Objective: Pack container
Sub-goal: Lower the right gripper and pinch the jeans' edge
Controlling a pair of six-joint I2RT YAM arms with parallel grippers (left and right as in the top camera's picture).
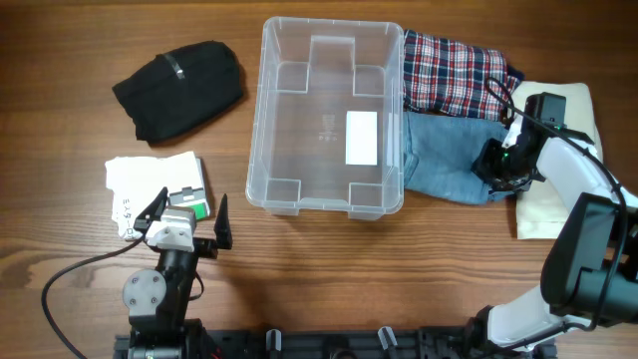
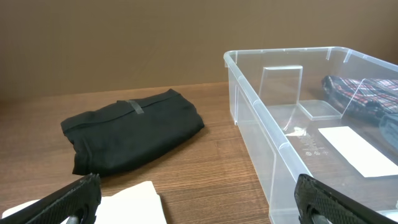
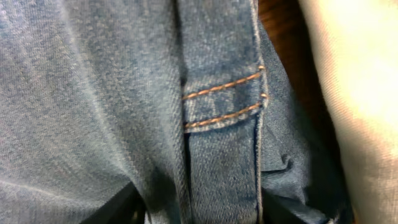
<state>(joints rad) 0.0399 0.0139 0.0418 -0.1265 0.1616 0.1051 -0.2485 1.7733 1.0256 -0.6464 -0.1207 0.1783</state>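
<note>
The clear plastic container (image 1: 257, 120) stands in the middle of the table with a white label on its base; it holds no garment. It also shows in the left wrist view (image 2: 261, 93). My right gripper (image 1: 498, 162) is down on the right edge of the folded blue jeans (image 1: 444, 155), just right of the container. In the right wrist view its fingers (image 3: 199, 208) are half open with a fold of denim (image 3: 93, 93) between them. My left gripper (image 1: 189, 214) is open and empty, raised over the table left of the container's front corner (image 2: 199, 199).
A black folded garment (image 1: 179, 88) (image 2: 130, 127) lies at the back left. A white folded item with a green label (image 1: 150, 179) (image 2: 124, 202) lies by my left gripper. A plaid shirt (image 1: 454, 72) and a cream garment (image 1: 558, 150) (image 3: 360, 81) lie right of the container.
</note>
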